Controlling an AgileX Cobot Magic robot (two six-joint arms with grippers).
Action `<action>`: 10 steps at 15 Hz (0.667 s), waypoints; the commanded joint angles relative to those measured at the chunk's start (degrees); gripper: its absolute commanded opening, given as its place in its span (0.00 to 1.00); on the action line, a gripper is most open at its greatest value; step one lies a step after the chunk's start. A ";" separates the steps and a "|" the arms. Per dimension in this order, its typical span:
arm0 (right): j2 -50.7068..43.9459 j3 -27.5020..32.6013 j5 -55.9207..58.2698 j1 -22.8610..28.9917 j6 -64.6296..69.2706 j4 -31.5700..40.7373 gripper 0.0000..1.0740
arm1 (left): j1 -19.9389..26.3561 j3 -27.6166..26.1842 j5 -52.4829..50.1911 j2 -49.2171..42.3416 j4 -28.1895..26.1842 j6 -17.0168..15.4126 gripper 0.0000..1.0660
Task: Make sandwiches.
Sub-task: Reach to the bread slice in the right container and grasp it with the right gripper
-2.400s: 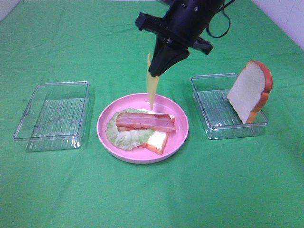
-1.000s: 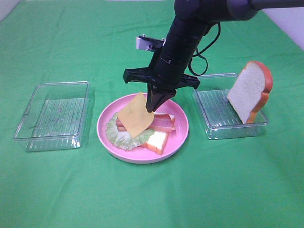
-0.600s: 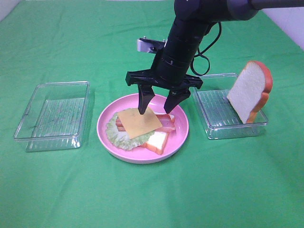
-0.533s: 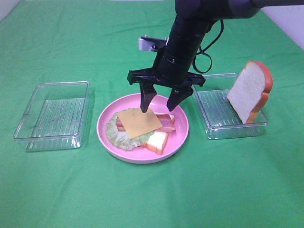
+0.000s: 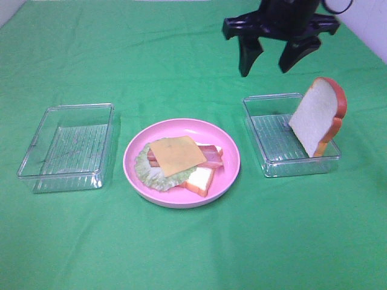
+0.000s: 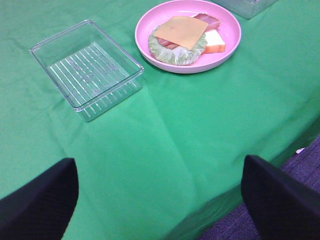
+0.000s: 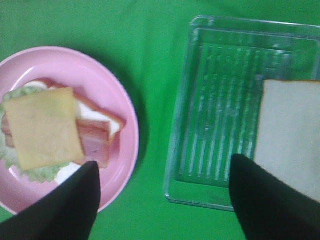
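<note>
On green cloth (image 5: 193, 254), cheese slice (image 5: 176, 154) already over bacon (image 5: 210, 157), lettuce (image 5: 151, 172), bottom bread (image 5: 201, 179); top bread slice (image 5: 317, 115) waiting in tray (image 5: 272, 154); right gripper (image 5: 271, 60) wide open, empty.

No text, label or number can be read anywhere.

The right gripper (image 5: 271, 65) is hanging high near the far edge of the exterior view, on the right side, its two black fingers (image 5: 247, 57) pointing downward and spread wide apart with nothing between them. Its arm is running up out of the picture. In its own wrist view, the two dark fingertips (image 7: 75, 202) are standing far apart. The left gripper (image 6: 160, 200) is showing only in its own wrist view, jaws spread wide and gripping nothing.
</note>
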 commanded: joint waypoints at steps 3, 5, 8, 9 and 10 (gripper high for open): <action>-1.89 0.17 4.41 -10.20 -1.72 -0.74 0.67 | 0.11 0.06 -0.57 -0.46 -0.46 -0.06 0.78; -1.26 0.17 5.33 -14.67 -2.52 -0.46 0.67 | 0.11 0.06 -0.57 -0.46 -0.46 -0.06 0.78; 1.15 0.17 4.93 -17.99 -4.58 1.95 0.67 | 0.11 0.06 -0.57 -0.46 -0.46 -0.06 0.78; 2.69 0.17 3.90 -18.39 -4.93 2.29 0.67 | 0.11 0.06 -0.57 -0.46 -0.46 -0.06 0.78; 3.67 0.17 3.15 -18.39 -5.16 2.06 0.67 | 0.11 0.06 -0.57 -0.46 -0.46 -0.06 0.78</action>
